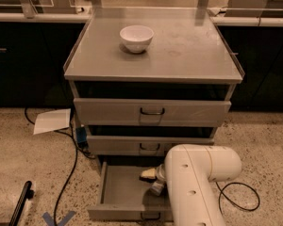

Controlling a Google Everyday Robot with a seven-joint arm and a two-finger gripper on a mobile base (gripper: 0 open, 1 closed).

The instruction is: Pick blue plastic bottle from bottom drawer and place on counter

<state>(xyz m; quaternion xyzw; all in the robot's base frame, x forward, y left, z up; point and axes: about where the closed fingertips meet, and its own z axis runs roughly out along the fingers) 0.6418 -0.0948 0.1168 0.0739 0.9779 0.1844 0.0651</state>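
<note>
The bottom drawer (pixel 118 192) is pulled open at the foot of the grey cabinet. My white arm (pixel 198 173) reaches into it from the lower right. My gripper (pixel 155 185) is at the arm's end over the drawer's right half, mostly hidden by the arm. A small pale object (pixel 148 174) lies right at the gripper; it looks like the blue plastic bottle, largely hidden. I cannot tell whether it is held. The counter (pixel 188 55) is the cabinet's grey top, with a white bowl (pixel 137 37) at its back left.
The two upper drawers (pixel 151 111) (pixel 148 146) are shut. A sheet of paper (pixel 52 121) and a black cable (pixel 70 168) lie on the floor at left, another cable (pixel 238 197) at right. A long counter (pixel 28 17) with dark cabinets runs behind.
</note>
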